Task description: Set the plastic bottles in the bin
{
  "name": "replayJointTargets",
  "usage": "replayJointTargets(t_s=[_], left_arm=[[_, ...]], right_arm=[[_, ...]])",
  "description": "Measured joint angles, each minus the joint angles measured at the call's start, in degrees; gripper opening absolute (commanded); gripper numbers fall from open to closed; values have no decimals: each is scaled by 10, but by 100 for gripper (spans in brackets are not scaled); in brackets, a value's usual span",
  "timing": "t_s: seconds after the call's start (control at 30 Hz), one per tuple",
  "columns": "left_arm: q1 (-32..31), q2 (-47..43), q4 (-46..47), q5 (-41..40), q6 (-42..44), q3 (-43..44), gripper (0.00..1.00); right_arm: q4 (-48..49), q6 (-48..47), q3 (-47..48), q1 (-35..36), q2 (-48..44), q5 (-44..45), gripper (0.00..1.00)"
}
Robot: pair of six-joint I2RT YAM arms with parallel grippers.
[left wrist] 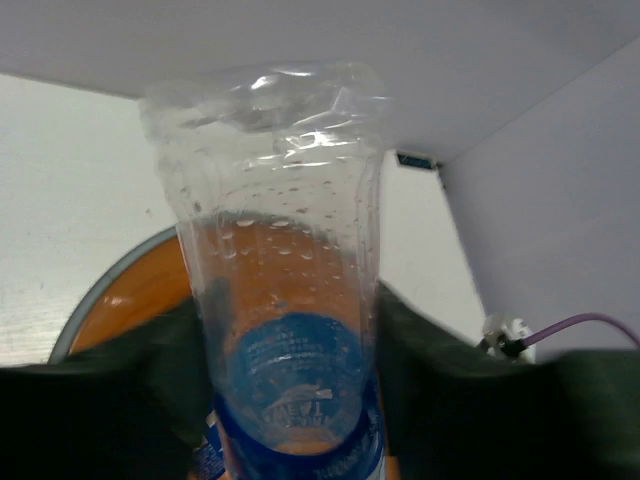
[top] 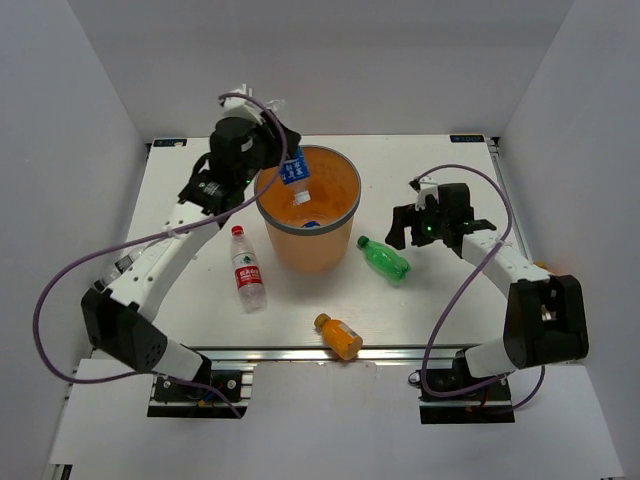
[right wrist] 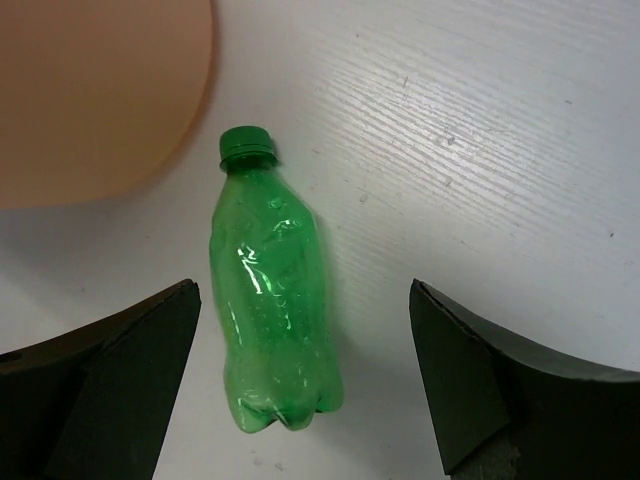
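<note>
The orange bin (top: 303, 256) stands mid-table. My left gripper (top: 283, 150) is around a clear blue-label bottle (top: 296, 172) and holds it cap down over the bin's left rim. In the left wrist view the bottle (left wrist: 285, 300) fills the gap between the dark fingers (left wrist: 450, 400), with the bin (left wrist: 120, 300) behind it. Another blue label (top: 311, 224) shows inside the bin. The red-label bottle (top: 247, 270), the green bottle (top: 384, 258) and the orange bottle (top: 338, 336) lie on the table. My right gripper (top: 420, 228) is open above the green bottle (right wrist: 272, 300), whose base lies between the fingers (right wrist: 120, 380).
The orange bottle lies close to the table's front edge. The bin wall (right wrist: 90, 90) is just beyond the green bottle's cap. White walls close in the table at the back and both sides.
</note>
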Motion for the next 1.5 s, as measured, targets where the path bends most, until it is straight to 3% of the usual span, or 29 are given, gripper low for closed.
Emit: replayJointTargets(t_s=[0.1,0.13,0.33,0.6,0.7,0.73,0.83,1.0,1.1,1.23,1.5], left_arm=[[-21,33,-16,-17,19,1,95],[-25,39,-21,-21,23,0,98],[-30,35,-35,-35,43,5,98],[-30,19,-74,-72,72,79,98],[-30,-13,-89,-122,77,78,98],[-30,-28,-91,-140,78,74,98],[-24,-86,-95,-201,71,36,98],[34,-195,-106,-267,36,-75,98],[107,-220,-108,-263,5,-133,98],[184,-189,-135,-252,-45,-188,98],[236,-157,-165,-224,-135,-307,98]], right_arm=[[15,-5,-12,3,16,1,89],[24,-8,-20,5,16,2,89],[56,-23,-42,38,36,6,89],[64,-27,-26,50,119,30,89],[64,-27,-15,50,131,40,73],[64,-27,-11,50,134,43,53],[61,-22,0,50,143,47,29],[52,-18,5,50,139,58,19],[42,-8,5,50,108,70,16],[22,14,20,50,31,102,16],[21,52,104,32,-107,152,16]])
